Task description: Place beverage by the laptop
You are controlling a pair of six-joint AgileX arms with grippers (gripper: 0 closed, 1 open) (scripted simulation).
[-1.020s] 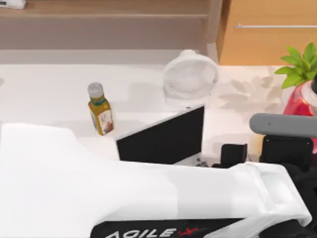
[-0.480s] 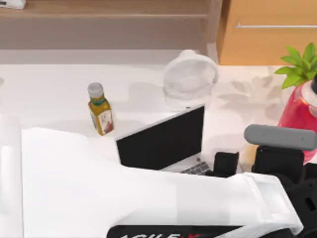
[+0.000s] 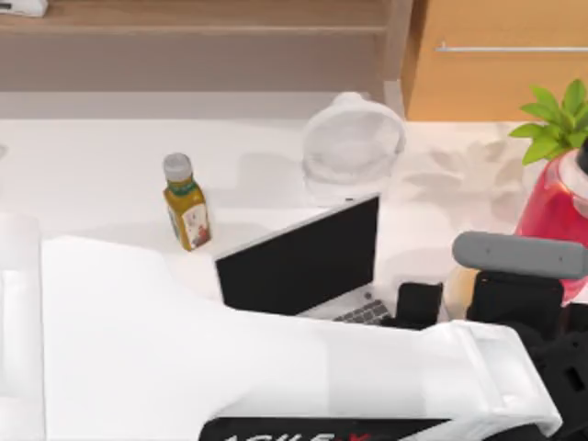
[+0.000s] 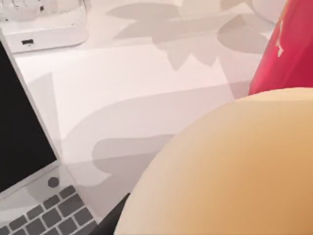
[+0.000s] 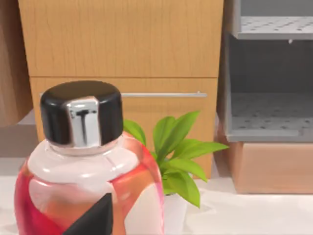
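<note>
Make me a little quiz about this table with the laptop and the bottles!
1. True or false: the laptop is shut flat.
2. What stands left of the laptop in the top view? A) small yellow-green bottle B) plant C) red bottle
3. Fill in: the left end effector grips the bubble-tea cup on the laptop's ____ side in the top view.
Key: 1 false; 2 A; 3 right.

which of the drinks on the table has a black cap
The big red bottle, standing at the table's right edge beside the green plant. The small yellow-green bottle left of the laptop has a grey cap.
</note>
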